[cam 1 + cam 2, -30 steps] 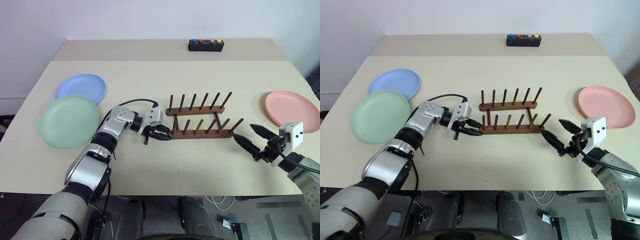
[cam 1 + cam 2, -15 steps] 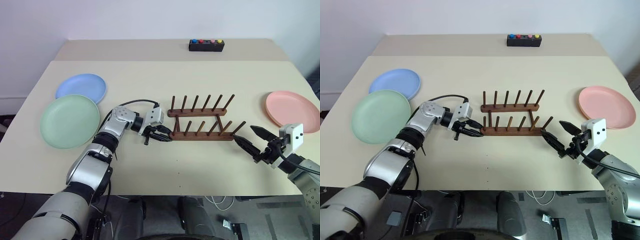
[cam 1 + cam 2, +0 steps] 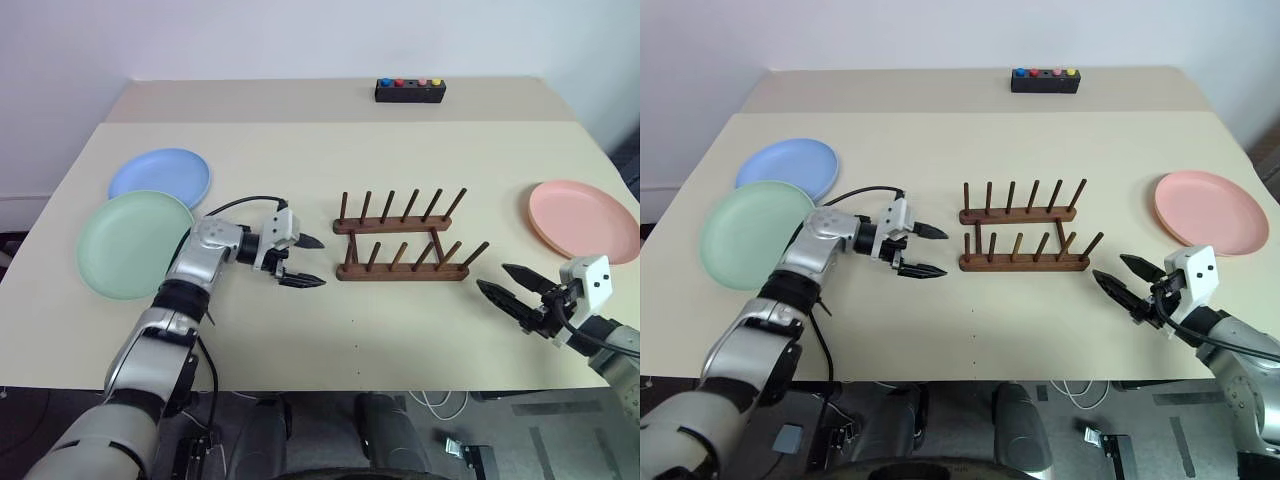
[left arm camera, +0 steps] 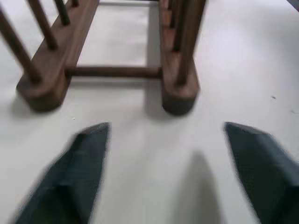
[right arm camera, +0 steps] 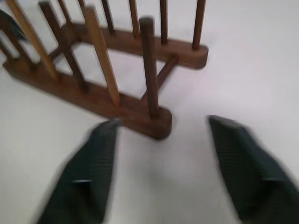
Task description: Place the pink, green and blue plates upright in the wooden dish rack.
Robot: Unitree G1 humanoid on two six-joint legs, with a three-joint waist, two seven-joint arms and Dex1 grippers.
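Since a second ago the left gripper [image 3: 306, 261] has pulled back from the end of the wooden dish rack [image 3: 403, 248] and spread its fingers; the right gripper [image 3: 510, 284], which was near the rack's other end, has also drawn off, its fingers now less wide but still apart, holding nothing. The right forearm is cut off at the frame edge. The rack stands empty mid-table, two dark rails joined by crossbars, its pegs leaning slightly. The matte green plate [image 3: 135, 243] lies flat at the left, its far rim overlapping the blue plate [image 3: 160, 176]; the pink plate [image 3: 583, 220] lies flat far right. A black button box [image 3: 409, 90] sits at the table's far side.
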